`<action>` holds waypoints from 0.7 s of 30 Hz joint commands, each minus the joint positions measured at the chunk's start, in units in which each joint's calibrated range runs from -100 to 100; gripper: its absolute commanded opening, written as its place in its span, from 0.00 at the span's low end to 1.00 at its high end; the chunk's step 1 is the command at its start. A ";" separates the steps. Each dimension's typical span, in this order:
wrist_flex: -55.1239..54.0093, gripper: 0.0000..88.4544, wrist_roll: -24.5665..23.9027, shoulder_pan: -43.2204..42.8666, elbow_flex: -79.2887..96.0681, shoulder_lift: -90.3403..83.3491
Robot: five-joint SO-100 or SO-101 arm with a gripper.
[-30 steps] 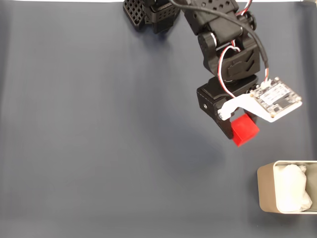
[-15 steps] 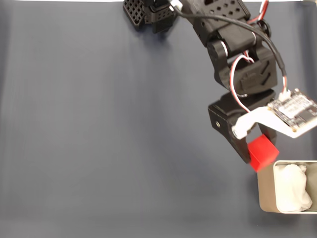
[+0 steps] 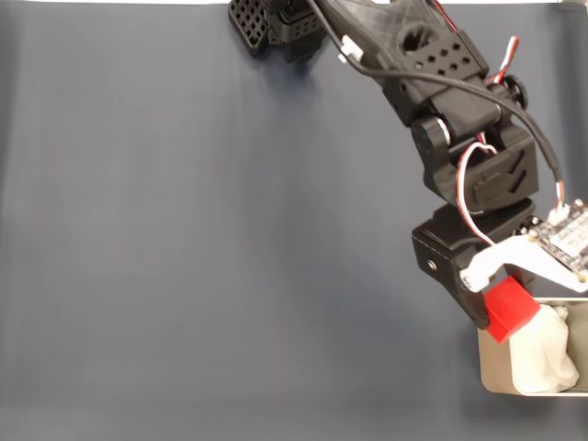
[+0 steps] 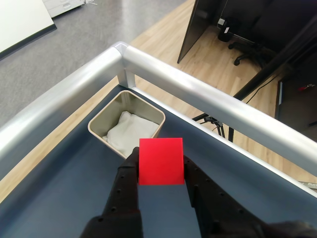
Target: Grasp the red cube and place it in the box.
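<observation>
**Fixed view: cube held at the box's edge**

In the fixed view we see the gripper [image 3: 503,312] at four o'clock, its jaws pinching the red cube [image 3: 508,310] over the upper-left corner of the box [image 3: 489,363]. In the wrist view the red cube [image 4: 160,161] sits clamped between both black fingers [image 4: 126,181], with the box [image 4: 99,127] at eleven o'clock beyond it, white lining [image 4: 124,136] inside.
</observation>
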 commanded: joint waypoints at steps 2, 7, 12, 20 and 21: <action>0.21 0.00 0.49 -1.46 -6.89 0.97; 0.38 0.00 0.44 -2.24 -11.36 3.83; 0.38 0.00 0.54 -2.66 -14.37 5.57; 0.38 0.00 0.63 -3.80 -18.57 8.08; 0.38 0.00 0.63 -3.94 -19.30 8.60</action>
